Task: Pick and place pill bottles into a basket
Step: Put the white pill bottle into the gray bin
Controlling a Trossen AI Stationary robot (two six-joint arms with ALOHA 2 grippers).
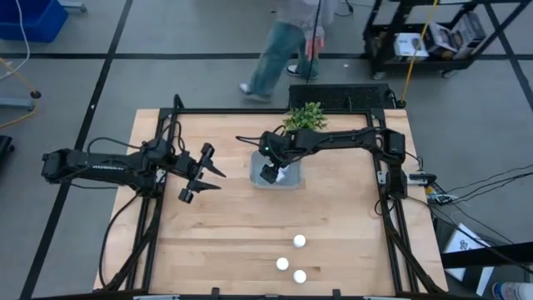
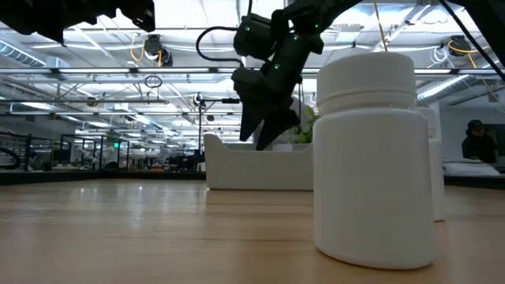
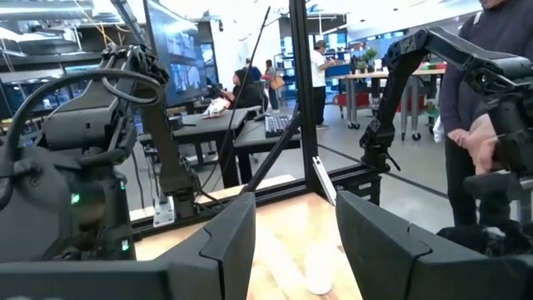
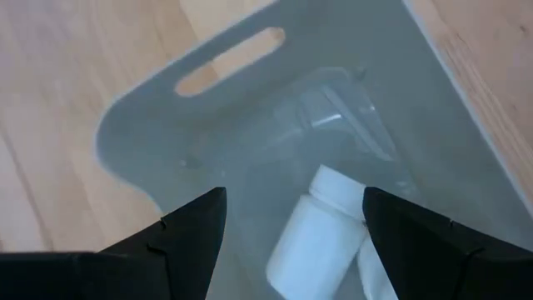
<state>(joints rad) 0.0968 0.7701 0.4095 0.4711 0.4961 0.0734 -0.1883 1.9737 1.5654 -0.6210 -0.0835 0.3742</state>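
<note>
Overhead looks straight down; low sits at tabletop; both share the basket.

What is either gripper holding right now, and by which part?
Nothing. The right gripper hangs open over the basket, above a released pill bottle; the left gripper is empty, jaws apart.

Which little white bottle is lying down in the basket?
The pill bottle under the right gripper, on its side in the basket. The three table bottles stand upright, caps up.
</note>
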